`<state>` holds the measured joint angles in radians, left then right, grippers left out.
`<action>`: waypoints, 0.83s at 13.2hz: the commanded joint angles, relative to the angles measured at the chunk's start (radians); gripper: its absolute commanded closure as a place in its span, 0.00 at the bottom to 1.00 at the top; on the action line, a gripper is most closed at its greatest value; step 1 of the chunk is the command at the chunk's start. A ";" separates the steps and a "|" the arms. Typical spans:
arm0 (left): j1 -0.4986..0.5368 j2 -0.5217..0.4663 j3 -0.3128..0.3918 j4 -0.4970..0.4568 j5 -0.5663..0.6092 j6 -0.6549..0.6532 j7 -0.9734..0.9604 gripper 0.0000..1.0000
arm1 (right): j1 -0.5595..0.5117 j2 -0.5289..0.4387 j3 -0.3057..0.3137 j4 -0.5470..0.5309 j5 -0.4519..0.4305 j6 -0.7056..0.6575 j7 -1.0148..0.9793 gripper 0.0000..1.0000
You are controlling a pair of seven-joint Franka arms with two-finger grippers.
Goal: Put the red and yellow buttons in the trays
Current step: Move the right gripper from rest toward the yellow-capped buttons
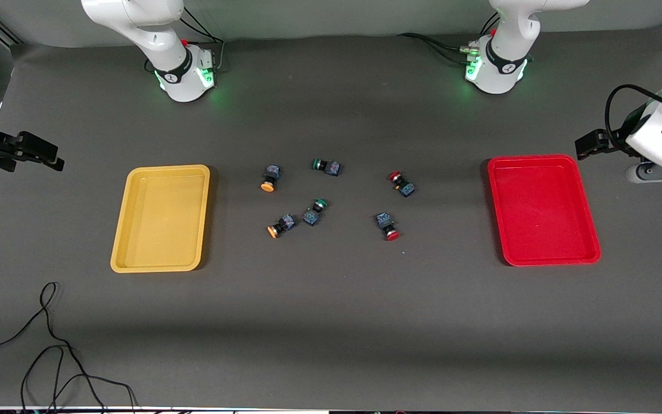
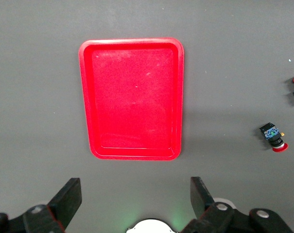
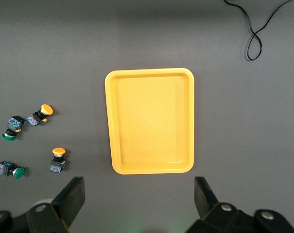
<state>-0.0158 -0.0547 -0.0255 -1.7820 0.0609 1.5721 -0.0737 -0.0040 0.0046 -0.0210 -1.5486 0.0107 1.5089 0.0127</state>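
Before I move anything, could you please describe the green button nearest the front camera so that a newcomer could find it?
Start at the yellow tray and look toward the red tray; six buttons lie between them. It is the green-capped button, beside the orange-capped button nearest the camera.

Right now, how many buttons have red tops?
2. One red button lies farther from the front camera, the other red button nearer; both sit on the table between the green-capped ones and the red tray. None looks hidden.

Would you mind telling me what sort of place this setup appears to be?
Probably a robotics lab bench: two arm bases bolted at a grey-covered table, loose cables, and sorting props laid out, a yellow tray, a red tray and push-button switches.
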 commanded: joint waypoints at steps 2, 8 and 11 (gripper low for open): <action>-0.035 0.012 0.015 0.019 0.008 -0.014 -0.006 0.00 | 0.013 -0.008 -0.007 -0.004 -0.023 -0.006 -0.016 0.00; -0.032 0.012 0.015 0.015 0.007 -0.021 -0.006 0.00 | 0.057 -0.017 -0.004 -0.051 -0.023 0.011 0.001 0.00; -0.032 0.013 0.015 0.015 0.003 -0.024 -0.006 0.00 | 0.197 -0.061 -0.004 -0.187 -0.012 0.088 0.232 0.00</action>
<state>-0.0300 -0.0468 -0.0250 -1.7821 0.0608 1.5684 -0.0746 0.1037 0.0017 -0.0200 -1.6211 0.0109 1.5318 0.1090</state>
